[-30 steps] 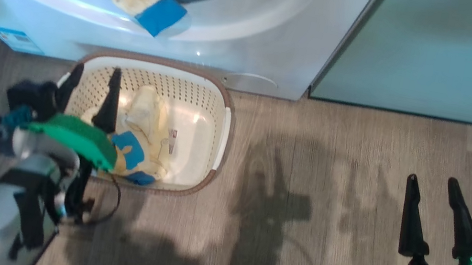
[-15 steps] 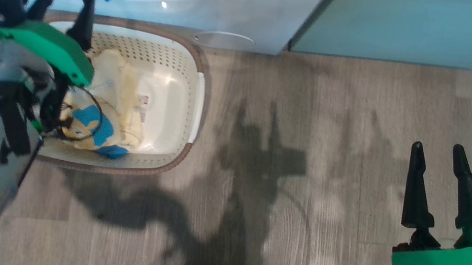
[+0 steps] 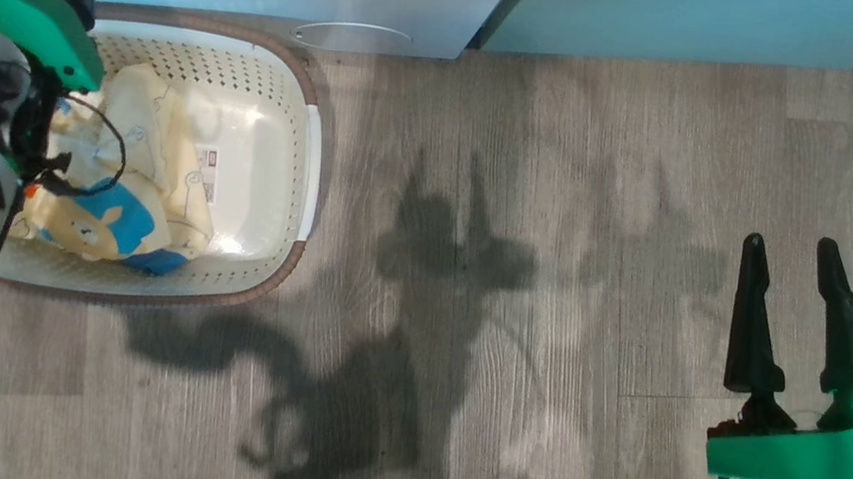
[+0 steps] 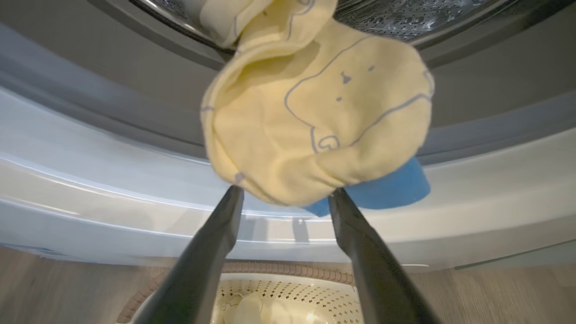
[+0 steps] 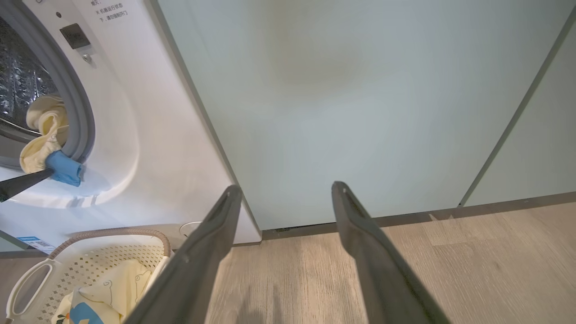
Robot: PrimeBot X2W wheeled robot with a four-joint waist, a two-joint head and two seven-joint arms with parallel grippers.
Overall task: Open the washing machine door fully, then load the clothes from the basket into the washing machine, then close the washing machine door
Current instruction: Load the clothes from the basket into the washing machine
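Left pincer (image 4: 286,193): both dark fingers spread wide, nothing pinched between them. The tips stand just under the lower edge of a soft pale-yellow garment with a blue trim band (image 4: 315,117), one tip at each side of its hanging fold. Whether the tips touch the cloth I cannot tell; the wrist view is blurred there.

That garment hangs out of the white front-loading washing machine (image 5: 148,135). Its upper part lies inside, over the grey rubber ring (image 5: 83,121) of the round opening. Its lower part and the blue band droop down the white front. The shiny perforated steel drum (image 4: 405,13) shows behind it.

The small cream plastic basket with perforated sides and a brown rim (image 3: 308,166) sits on the grey-brown wood-plank floor (image 3: 572,212), below the opening and close against the machine's front. Toward its left half lie the rest of the clothes (image 3: 147,129), pale-yellow and cream, crumpled. One shows a cartoon bear on a blue patch (image 3: 100,222) at the near end. A white label (image 3: 205,158) lies on the bare basket bottom beside them. My left forearm crosses over the basket's left edge in the head view.

Right pincer (image 3: 791,247): fingers spread, empty, held over bare floor well to the right of the basket. It points toward the flat pale-green cabinet doors (image 5: 360,90) next to the machine. A blue-and-white sticker (image 5: 33,243) marks the machine's lower front corner.
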